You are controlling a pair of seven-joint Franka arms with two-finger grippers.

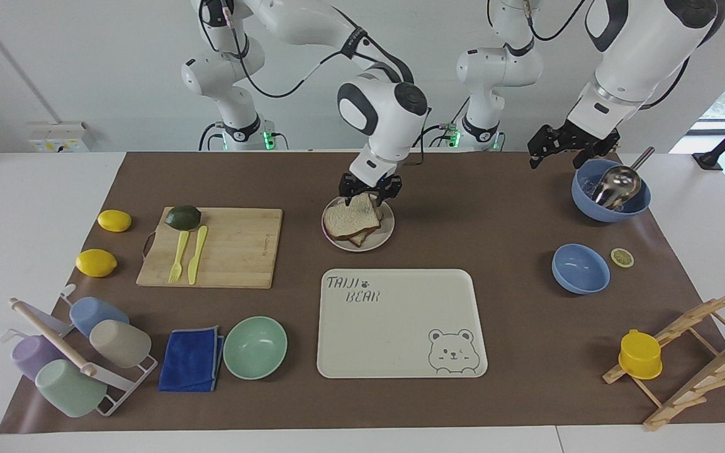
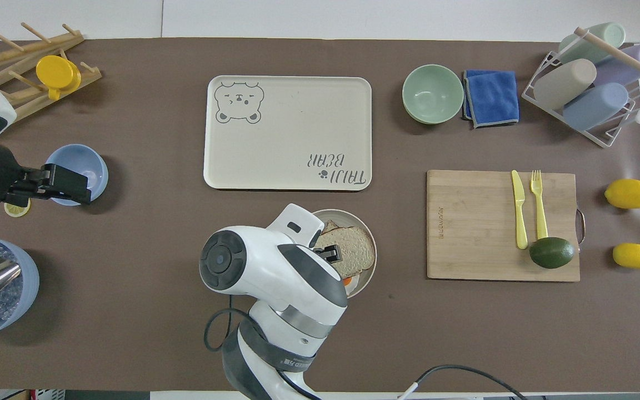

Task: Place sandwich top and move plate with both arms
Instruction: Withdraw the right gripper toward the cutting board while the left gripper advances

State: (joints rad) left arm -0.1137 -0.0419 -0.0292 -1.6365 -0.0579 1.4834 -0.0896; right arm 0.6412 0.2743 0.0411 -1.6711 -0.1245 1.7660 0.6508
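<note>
While overhead hides it, right end effector [image 1: 370, 187] spread over sandwich top [image 1: 351, 218] | left end effector [image 1: 557, 146] unclear
</note>
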